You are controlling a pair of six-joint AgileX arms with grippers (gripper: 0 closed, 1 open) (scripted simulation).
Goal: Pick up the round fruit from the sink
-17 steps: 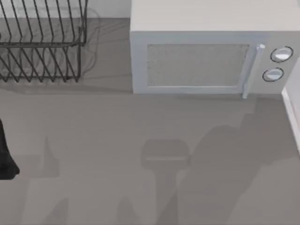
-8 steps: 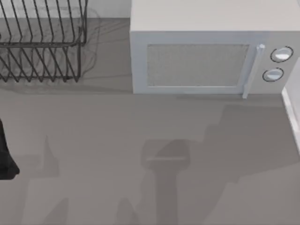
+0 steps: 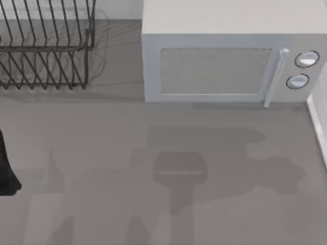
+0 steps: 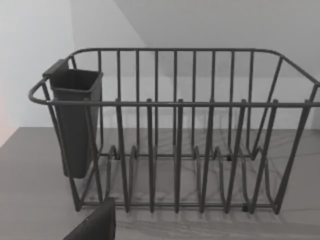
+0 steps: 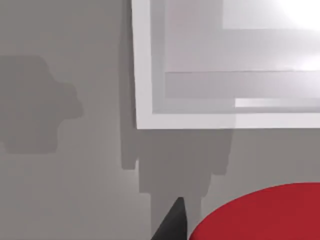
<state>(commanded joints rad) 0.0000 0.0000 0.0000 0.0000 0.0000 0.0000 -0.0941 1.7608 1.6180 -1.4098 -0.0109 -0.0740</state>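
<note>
From above, the flat grey countertop (image 3: pixel 102 132) carries a white boxy microwave (image 3: pixel 214 71) with a speckled door panel, a vertical bar handle and two round knobs (image 3: pixel 306 59) at its right end. It stands at the back of the table. A dark wire dish rack (image 3: pixel 46 51) sits at the back left, well apart from the microwave. A narrow white strip (image 3: pixel 318 122) runs along the table's right margin, and soft blocky shadows lie across the middle of the counter. The left arm (image 3: pixel 6 171) is a black shape at the far left edge, parked. Its wrist view faces the same rack from the side and shows its upright wires, the row of plate dividers on its floor and a dark rectangular cutlery cup (image 4: pixel 75 125) hung inside one end. A dark corner of the left gripper (image 4: pixel 95 225) sits low in front, and whether it is wide or narrow cannot be told. The right wrist view looks down on a white-rimmed rectangular sink (image 5: pixel 142 75) with pale inner walls. The round fruit (image 5: pixel 260 215), a smooth bright-red lump, sits close under the camera, seen against grey counter just outside the sink's rim. A dark tip of the right gripper (image 5: pixel 172 222) lies just beside the fruit. The gripper holds the fruit.
</note>
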